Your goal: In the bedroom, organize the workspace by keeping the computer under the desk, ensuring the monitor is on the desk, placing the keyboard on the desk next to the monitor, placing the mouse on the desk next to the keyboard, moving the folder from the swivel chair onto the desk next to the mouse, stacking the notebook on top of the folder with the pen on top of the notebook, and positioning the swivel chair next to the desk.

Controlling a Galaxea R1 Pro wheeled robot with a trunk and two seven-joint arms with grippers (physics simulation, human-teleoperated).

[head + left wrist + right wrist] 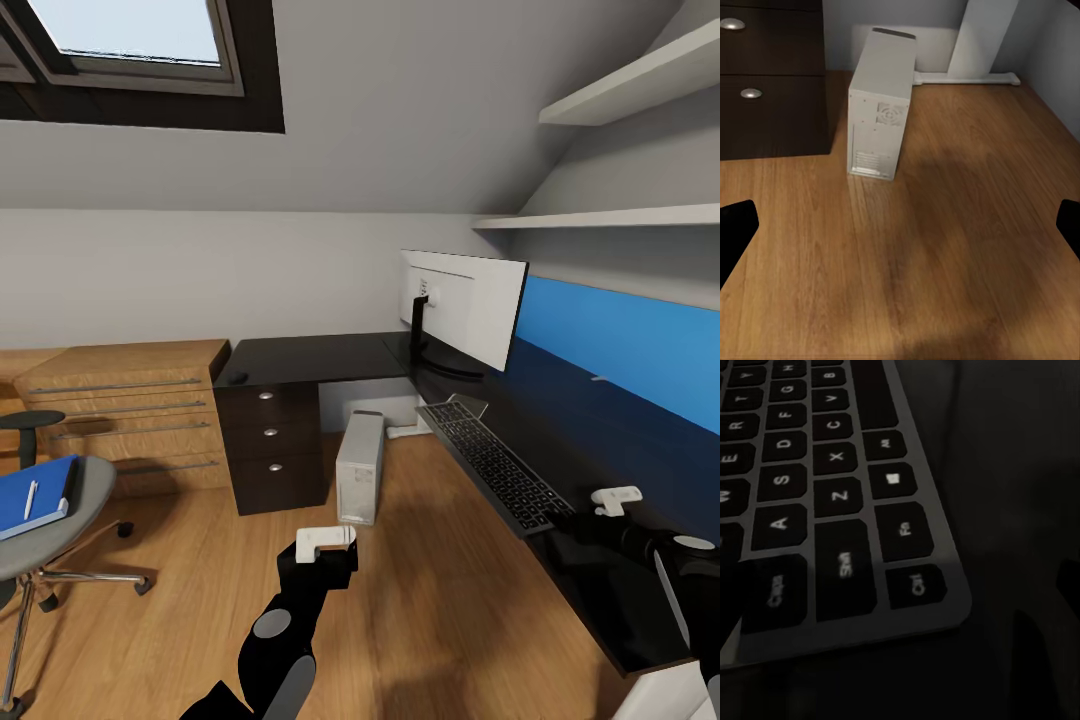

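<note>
1. Keyboard (492,464): slim black slab with a thin grey edge, lying lengthwise on the glossy black desk (330,357), its near end resting on the desk top. My right wrist view shows the flat square keys (840,495) and a rounded corner resting on the dark top.
2. Right gripper (612,497): white-tipped, hovering just past the keyboard's near end, over the desk. I cannot tell how far its jaws are spread; nothing visibly held.
3. Left gripper (325,541): high over the wood-plank floor (440,600), well short of the computer. Fingers (735,229) wide apart at the edges of the wrist view, holding nothing.
4. Computer (360,467): light grey upright tower, boxy, standing on the floor beside the dark drawers (268,440) with round silver knobs.
5. Monitor (468,305): wide, white back toward me, black stand, on the far desk corner.
6. Mouse (238,378): small black oval at the desk's left end.
7. Swivel chair (50,520): grey padded seat, chrome legs, far left. The blue folder (35,495) lies flat on it, with a thin white pen (30,498) on top.
</note>
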